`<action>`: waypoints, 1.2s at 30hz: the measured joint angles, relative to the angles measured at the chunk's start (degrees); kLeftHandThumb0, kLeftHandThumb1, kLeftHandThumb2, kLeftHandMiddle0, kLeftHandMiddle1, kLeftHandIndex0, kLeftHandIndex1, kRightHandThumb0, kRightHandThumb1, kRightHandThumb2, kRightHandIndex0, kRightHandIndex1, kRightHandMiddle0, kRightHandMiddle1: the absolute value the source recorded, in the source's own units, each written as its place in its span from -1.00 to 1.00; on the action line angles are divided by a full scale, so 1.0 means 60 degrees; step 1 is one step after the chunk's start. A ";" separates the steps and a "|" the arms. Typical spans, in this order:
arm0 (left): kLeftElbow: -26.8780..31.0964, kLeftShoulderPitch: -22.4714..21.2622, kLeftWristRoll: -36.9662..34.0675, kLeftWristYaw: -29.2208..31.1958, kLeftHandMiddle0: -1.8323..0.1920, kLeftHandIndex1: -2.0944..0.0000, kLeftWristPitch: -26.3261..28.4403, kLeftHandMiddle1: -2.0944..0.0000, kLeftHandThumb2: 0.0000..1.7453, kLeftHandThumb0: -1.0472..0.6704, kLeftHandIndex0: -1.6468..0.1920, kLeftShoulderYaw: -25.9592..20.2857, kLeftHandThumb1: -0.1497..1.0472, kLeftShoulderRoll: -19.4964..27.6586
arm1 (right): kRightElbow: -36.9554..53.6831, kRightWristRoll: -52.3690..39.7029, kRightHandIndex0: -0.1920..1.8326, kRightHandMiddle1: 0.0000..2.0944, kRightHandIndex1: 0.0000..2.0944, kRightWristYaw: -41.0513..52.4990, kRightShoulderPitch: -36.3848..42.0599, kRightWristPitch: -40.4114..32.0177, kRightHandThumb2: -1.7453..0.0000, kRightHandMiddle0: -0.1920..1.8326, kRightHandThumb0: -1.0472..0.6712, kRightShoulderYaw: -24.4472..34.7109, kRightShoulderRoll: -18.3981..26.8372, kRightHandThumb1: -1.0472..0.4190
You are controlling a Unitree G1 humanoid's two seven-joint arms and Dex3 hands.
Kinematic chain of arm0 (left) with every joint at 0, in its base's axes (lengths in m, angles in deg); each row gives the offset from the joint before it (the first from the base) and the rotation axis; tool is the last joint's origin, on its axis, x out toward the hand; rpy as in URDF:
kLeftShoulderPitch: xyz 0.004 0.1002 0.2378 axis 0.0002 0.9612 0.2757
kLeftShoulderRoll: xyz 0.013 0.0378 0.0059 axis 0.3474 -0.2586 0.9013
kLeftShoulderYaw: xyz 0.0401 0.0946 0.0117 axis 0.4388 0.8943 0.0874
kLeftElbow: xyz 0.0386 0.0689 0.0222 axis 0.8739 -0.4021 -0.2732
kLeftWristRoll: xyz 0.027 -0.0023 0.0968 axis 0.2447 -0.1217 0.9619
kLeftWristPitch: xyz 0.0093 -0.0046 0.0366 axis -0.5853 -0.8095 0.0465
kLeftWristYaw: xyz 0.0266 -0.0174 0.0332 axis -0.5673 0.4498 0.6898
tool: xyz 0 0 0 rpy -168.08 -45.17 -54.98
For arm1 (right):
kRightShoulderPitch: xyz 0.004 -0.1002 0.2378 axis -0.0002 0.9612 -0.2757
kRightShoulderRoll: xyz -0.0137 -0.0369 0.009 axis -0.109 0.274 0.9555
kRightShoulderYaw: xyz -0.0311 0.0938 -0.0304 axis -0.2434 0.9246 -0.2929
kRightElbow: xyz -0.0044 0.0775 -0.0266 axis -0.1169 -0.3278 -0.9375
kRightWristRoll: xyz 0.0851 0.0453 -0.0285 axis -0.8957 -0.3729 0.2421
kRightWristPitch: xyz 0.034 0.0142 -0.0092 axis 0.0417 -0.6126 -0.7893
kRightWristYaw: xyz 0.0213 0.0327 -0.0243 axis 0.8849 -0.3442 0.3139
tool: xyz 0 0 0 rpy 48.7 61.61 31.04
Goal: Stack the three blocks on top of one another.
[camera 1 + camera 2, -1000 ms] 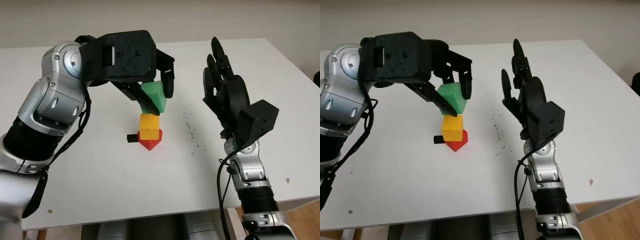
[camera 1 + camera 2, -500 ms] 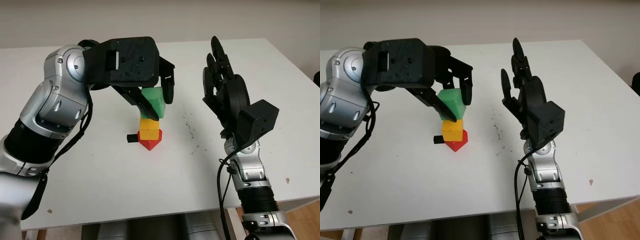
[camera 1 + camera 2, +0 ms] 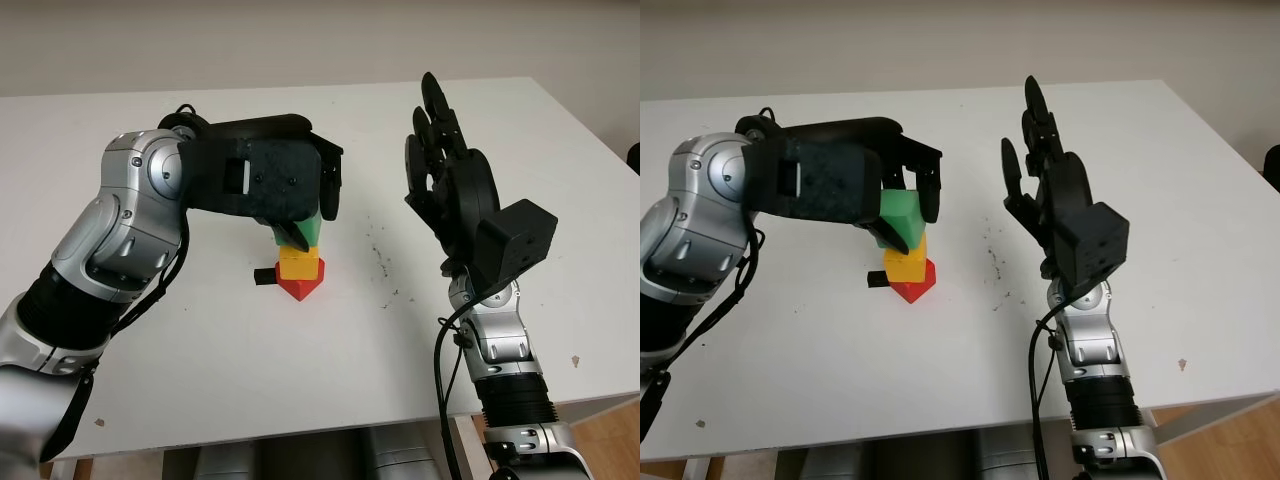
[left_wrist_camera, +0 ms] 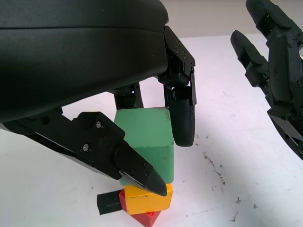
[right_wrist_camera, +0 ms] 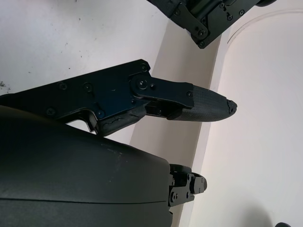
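On the white table [image 3: 200, 380], mid-frame, the left hand [image 3: 902, 200] is lowering its gripped green block [image 4: 144, 142] onto the yellow block [image 3: 905, 262], nearly completing the stack; the right hand [image 3: 445, 170] is hovering open, right of centre.

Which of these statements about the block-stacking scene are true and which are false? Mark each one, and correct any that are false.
1. The left hand grips the green block. True.
2. The yellow block sits on the red block. True.
3. The right hand holds the red block. False: it is open, raised above the table to the right of the stack, holding nothing.
4. The green block lies on the table beside the stack. False: it is held just above the yellow block, over the stack.
5. A small black piece lies on the table by the red block. True.
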 measured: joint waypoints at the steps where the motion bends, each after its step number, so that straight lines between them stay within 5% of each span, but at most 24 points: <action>1: 0.0000 0.0017 0.0010 0.0000 0.23 -0.37 -0.0007 -0.30 -0.93 0.14 0.30 0.0000 0.74 -0.0003 | 0.0001 0.0000 -0.76 -0.97 -0.95 -0.0001 0.0000 0.0000 0.32 -0.74 -0.63 0.0000 0.0000 -1.00; 36: -0.0207 0.0451 0.0479 -0.0453 0.28 -0.35 -0.0598 -0.26 -0.94 0.15 0.30 -0.0018 0.71 -0.0246 | 0.0208 0.0095 -0.75 -0.98 -0.95 0.0109 0.0041 -0.0089 0.32 -0.72 -0.63 -0.0003 0.0006 -1.00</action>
